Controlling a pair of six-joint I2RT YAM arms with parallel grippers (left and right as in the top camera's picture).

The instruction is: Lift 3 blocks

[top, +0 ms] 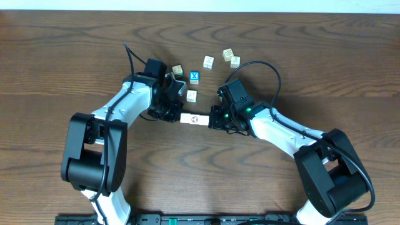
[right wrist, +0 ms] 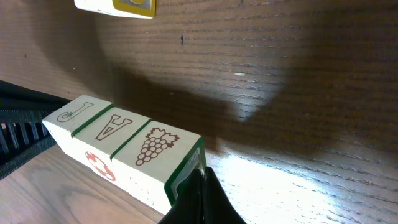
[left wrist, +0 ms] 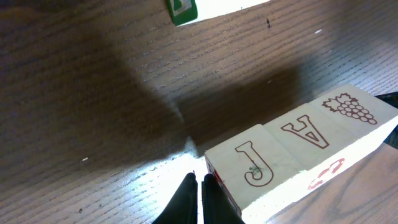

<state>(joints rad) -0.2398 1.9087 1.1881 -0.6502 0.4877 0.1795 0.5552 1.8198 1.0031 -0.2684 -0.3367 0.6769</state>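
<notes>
Left gripper (left wrist: 199, 199) and right gripper (right wrist: 200, 186), both closed, squeeze the row of three blocks (top: 195, 118) endwise, seemingly lifted off the bench (top: 75, 56). The next move needs even pressure and a matched rise.

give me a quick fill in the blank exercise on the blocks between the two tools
1. The row squeezed between the left tool and the right tool holds ___ blocks.
2. Its middle block shows the letter ___.
3. The end block by the right tool shows a bunch of ___.
4. The loose blue cube bears a white ___.
Missing words: three; A; grapes; X.
</notes>
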